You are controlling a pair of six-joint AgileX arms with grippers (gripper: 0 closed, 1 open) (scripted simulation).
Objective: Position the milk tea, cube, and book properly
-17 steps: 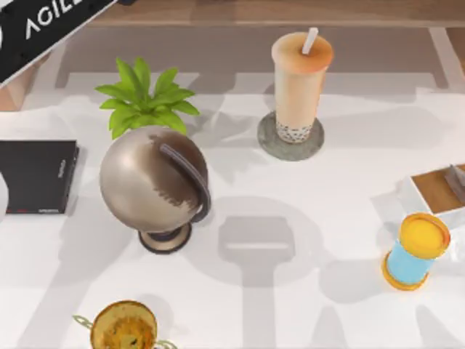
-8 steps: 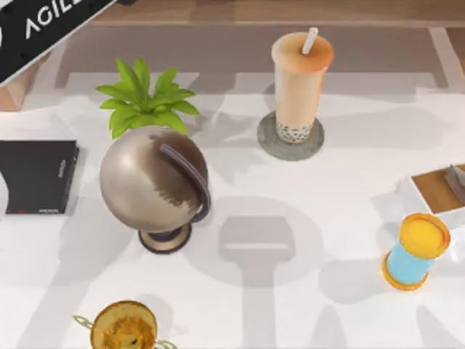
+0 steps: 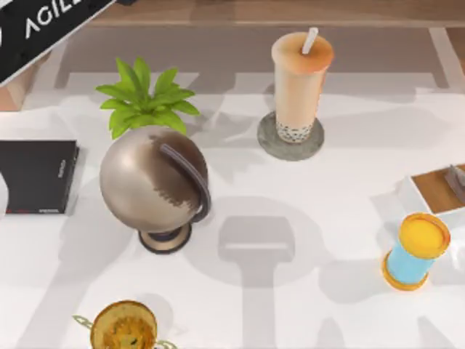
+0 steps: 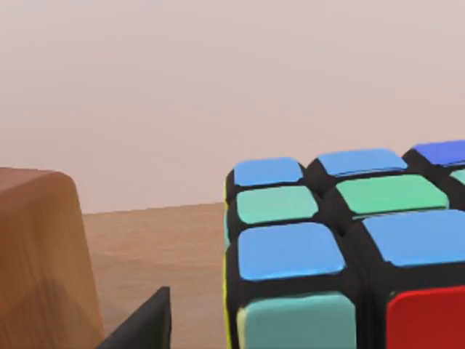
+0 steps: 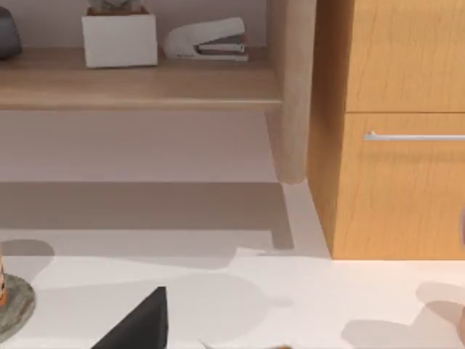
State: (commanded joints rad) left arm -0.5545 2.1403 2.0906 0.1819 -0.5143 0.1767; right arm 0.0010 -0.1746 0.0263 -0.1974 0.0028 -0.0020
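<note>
Top view: milk tea (image 3: 299, 83), pearls settled low, stands on a coaster (image 3: 270, 143); either arm's fingers, cannot tell.

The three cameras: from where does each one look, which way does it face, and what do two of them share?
Top view: above the table, looking down on the milk tea on its grey coaster, a globe, a plant; a black arm link crosses its upper left corner.
Left wrist view: on the left arm, facing the cube up close; a dark gripper tip shows.
Right wrist view: on the right arm, facing a shelf and wooden cabinet; a dark gripper tip shows.
Shared: the coaster, seen from top and right wrist.
</note>
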